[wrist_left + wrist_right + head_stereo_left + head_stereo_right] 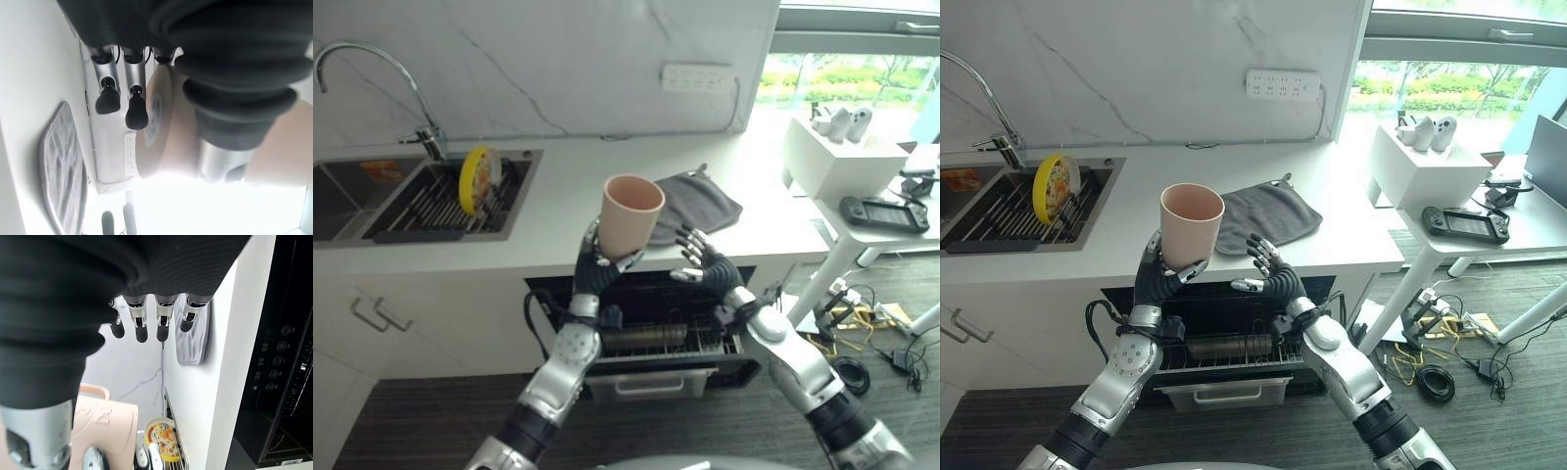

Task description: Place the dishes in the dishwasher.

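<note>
My left hand point(594, 266) is shut on a pale pink cup point(630, 212), holding it upright above the counter's front edge, over the open dishwasher point(646, 333). The cup's side fills much of the left wrist view point(168, 122) and shows in the right wrist view point(105, 428). My right hand point(708, 264) hovers open just right of the cup, fingers relaxed, holding nothing. A yellow plate point(480, 179) stands on edge in the sink rack point(440, 206) at the left. The dishwasher's wire rack point(651, 341) is pulled out below the counter.
A grey cloth mat point(695, 204) lies on the white counter point(568, 206) behind the cup. A tap point(372, 78) arches over the sink. At the right stands a white side table point(871, 211) with a box and a game controller point(884, 212); cables lie on the floor.
</note>
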Tool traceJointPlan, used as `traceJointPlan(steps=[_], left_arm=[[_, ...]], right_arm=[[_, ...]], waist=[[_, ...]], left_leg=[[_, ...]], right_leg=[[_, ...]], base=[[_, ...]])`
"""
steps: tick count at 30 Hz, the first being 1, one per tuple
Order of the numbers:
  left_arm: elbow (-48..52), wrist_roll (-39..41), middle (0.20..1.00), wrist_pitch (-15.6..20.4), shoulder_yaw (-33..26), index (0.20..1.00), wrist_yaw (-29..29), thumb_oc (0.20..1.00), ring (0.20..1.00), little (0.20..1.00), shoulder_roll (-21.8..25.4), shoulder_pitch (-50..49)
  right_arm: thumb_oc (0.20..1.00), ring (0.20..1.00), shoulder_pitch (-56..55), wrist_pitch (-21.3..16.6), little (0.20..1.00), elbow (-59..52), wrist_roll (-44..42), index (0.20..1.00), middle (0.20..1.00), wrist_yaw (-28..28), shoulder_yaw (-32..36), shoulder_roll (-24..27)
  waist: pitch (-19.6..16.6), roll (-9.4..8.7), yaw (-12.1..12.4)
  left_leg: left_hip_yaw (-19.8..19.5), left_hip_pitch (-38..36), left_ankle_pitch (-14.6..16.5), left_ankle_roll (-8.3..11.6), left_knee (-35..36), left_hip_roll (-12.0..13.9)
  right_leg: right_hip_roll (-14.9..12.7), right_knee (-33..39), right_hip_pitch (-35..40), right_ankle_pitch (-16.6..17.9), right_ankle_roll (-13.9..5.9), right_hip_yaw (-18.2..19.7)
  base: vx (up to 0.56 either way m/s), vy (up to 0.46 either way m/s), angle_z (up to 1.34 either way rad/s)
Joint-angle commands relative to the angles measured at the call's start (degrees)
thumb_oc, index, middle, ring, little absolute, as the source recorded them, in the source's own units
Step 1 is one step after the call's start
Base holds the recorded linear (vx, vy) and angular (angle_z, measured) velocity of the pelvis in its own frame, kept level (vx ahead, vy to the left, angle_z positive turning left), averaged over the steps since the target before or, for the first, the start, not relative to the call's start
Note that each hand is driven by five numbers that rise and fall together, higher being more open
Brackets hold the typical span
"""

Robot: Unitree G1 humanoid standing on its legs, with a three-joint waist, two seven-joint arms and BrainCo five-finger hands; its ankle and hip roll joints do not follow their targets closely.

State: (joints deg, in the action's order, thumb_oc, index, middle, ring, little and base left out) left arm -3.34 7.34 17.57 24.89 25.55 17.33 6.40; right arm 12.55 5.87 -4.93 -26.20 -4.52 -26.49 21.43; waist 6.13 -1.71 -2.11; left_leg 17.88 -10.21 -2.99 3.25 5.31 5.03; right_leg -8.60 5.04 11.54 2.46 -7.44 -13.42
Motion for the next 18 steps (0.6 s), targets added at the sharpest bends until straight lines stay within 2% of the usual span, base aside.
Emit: traceJointPlan(steps=[1, 12, 18], left_arm=[[-1.26, -1.87, 0.200, 2.46, 1.54, 0.200, 0.12, 0.200, 0.200, 0.200, -0.86, 7.98], [-5.04, -1.92, 0.200, 1.49, 3.76, 0.200, -0.35, 0.200, 0.200, 0.200, -2.15, 6.29], [-6.62, -1.40, 0.200, 2.64, 4.51, 0.200, -1.24, 0.200, 0.200, 0.200, -1.92, 5.06]], right_arm=[[1.000, 1.000, 7.49, -2.70, 1.000, -1.19, -1.51, 1.000, 1.000, 0.16, 0.93, -2.13], [1.000, 1.000, 9.81, -2.97, 1.000, -4.44, -2.05, 1.000, 1.000, -1.68, 0.54, -2.53], [1.000, 1.000, 10.58, -1.82, 1.000, -5.50, -1.20, 1.000, 1.000, -1.88, 0.73, -2.30]], waist=[[0.99, -0.61, 1.34], [1.20, -0.56, 1.51], [1.83, -0.43, 1.51]], left_leg=[[-1.84, -3.71, 6.26, -0.10, -0.31, 1.13], [-1.53, -3.90, 6.50, -0.27, -0.31, 1.02], [-1.29, -3.95, 6.51, -0.37, -0.31, 1.01]], right_leg=[[0.38, -0.04, 1.58, -2.11, 0.47, -1.57], [0.15, -0.05, 1.63, -2.10, 0.33, -1.46], [0.09, -0.25, 1.38, -2.08, 0.34, -1.20]], base=[[0.00, 0.000, 0.00], [0.00, 0.000, 0.00], [0.00, 0.000, 0.00]])
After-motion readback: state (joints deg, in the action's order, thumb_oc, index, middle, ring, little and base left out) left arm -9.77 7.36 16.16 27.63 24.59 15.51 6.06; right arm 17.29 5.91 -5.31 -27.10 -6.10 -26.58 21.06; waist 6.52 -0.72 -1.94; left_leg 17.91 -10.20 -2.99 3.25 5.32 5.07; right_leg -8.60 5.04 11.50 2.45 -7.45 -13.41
